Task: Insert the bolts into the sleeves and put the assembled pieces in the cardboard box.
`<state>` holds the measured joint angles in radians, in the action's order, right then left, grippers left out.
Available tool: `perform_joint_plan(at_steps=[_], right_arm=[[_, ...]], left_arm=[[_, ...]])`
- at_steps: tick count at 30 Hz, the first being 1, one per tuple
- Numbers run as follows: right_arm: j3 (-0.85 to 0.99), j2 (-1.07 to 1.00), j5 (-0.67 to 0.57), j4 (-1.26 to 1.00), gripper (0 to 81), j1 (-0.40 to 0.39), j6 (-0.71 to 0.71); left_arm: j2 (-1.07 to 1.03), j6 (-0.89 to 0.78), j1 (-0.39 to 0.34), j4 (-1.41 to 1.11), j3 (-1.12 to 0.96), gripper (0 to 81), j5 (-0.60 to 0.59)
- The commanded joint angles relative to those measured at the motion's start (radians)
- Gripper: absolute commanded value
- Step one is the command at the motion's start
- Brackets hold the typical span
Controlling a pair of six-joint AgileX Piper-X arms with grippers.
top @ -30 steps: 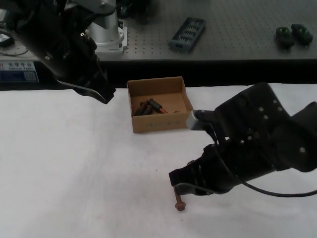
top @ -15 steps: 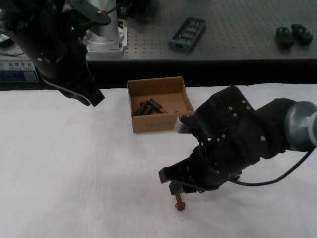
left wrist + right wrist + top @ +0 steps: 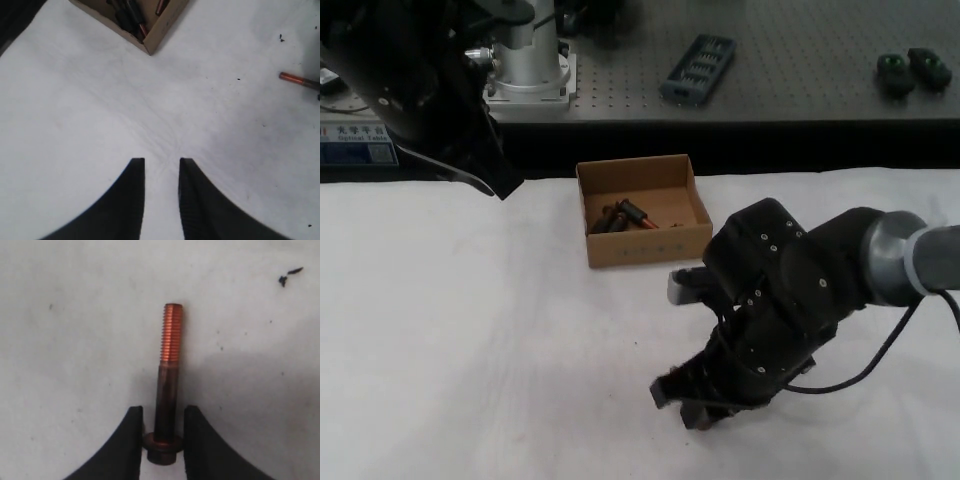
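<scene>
A copper bolt (image 3: 167, 370) lies flat on the white cloth (image 3: 520, 350), its flanged head between the fingers of my right gripper (image 3: 163, 411). Both fingers touch the flange, so the gripper is shut on the bolt. In the high view that right gripper (image 3: 692, 408) is down on the cloth at the front, hiding the bolt. The cardboard box (image 3: 642, 252) stands behind it with several dark assembled pieces (image 3: 618, 216) inside. My left gripper (image 3: 161, 162) hangs above bare cloth, a little open and holding nothing, at the far left (image 3: 498, 183) of the box. The left wrist view catches the bolt's threaded end (image 3: 297, 79) and a box corner (image 3: 150, 42).
Behind the cloth runs a perforated bench (image 3: 800, 60) with a blue-grey rack (image 3: 698, 65), two dark round parts (image 3: 912, 70) and a metal arm base (image 3: 525, 60). A cable (image 3: 880, 360) trails from the right arm. White cloth spreads wide to the left and front.
The right gripper has come down and left over the bolt, which now sits between its fingers. The left arm has drawn back toward the upper left.
</scene>
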<state>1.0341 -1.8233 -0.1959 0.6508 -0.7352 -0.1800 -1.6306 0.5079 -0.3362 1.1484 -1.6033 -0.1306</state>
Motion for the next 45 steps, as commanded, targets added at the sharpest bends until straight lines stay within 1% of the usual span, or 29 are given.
perform_joint_plan(at_steps=[1, 3, 10, 14, 19, 20, 22, 25, 27, 28, 30, 33, 35, 38, 41, 43, 45], right_arm=[[0.007, -0.006, 0.016, 0.108, 13.9, 0.002, 0.102], [0.009, -0.003, 0.051, 0.165, 13.9, -0.001, 0.169], [0.009, 0.040, 0.052, 0.287, 13.9, -0.001, 0.383], [0.009, 0.070, 0.070, 0.335, 13.9, -0.017, 0.516], [0.007, 0.098, 0.081, 0.333, 13.9, -0.053, 0.633], [0.007, 0.103, 0.067, 0.329, 14.6, -0.061, 0.657], [0.007, 0.112, 0.053, 0.319, 19.9, -0.073, 0.675], [0.007, 0.119, 0.051, 0.307, 36.2, -0.083, 0.671], [0.007, 0.119, 0.066, 0.305, 42.1, -0.083, 0.643], [0.007, 0.119, 0.099, 0.307, 41.8, -0.083, 0.621], [0.007, 0.124, 0.113, 0.324, 36.8, -0.076, 0.578], [0.007, 0.142, 0.059, 0.363, 27.9, -0.057, 0.519], [0.007, 0.165, 0.044, 0.365, 25.3, -0.033, 0.468], [0.007, 0.225, 0.044, 0.347, 25.1, 0.018, 0.374], [0.007, 0.317, 0.044, 0.309, 25.1, 0.078, 0.309], [0.007, 0.393, 0.030, 0.280, 25.1, 0.117, 0.286], [0.007, 0.460, 0.024, 0.263, 25.1, 0.150, 0.281]], left_arm=[[0.021, 0.008, 0.003, 0.002, -0.007, 17.9, 0.014], [0.021, 0.008, 0.003, 0.002, -0.007, 17.9, 0.014], [0.021, 0.008, 0.003, 0.002, -0.007, 17.9, 0.014], [0.021, 0.022, 0.003, 0.002, -0.007, 17.9, 0.014], [0.021, 0.031, 0.003, 0.002, -0.007, 17.9, 0.014], [0.021, 0.031, 0.003, 0.002, -0.007, 17.9, 0.014], [0.021, 0.046, 0.003, 0.002, -0.007, 17.9, 0.014], [0.021, 0.062, 0.003, 0.002, -0.007, 17.9, 0.014], [0.021, 0.062, 0.003, 0.002, -0.007, 17.9, 0.014], [0.021, 0.062, 0.003, 0.002, -0.007, 17.9, 0.014], [0.021, 0.073, 0.003, 0.002, -0.007, 17.9, -0.024], [0.021, 0.140, 0.003, 0.006, 0.004, 17.9, -0.166], [0.021, 0.199, -0.001, 0.020, 0.019, 17.9, -0.244], [0.021, 0.249, -0.012, 0.025, 0.059, 17.9, -0.319], [0.017, 0.300, -0.040, 0.022, 0.116, 17.9, -0.331], [0.008, 0.334, -0.078, 0.011, 0.167, 17.9, -0.331], [-0.006, 0.358, -0.133, -0.010, 0.214, 17.9, -0.329]])
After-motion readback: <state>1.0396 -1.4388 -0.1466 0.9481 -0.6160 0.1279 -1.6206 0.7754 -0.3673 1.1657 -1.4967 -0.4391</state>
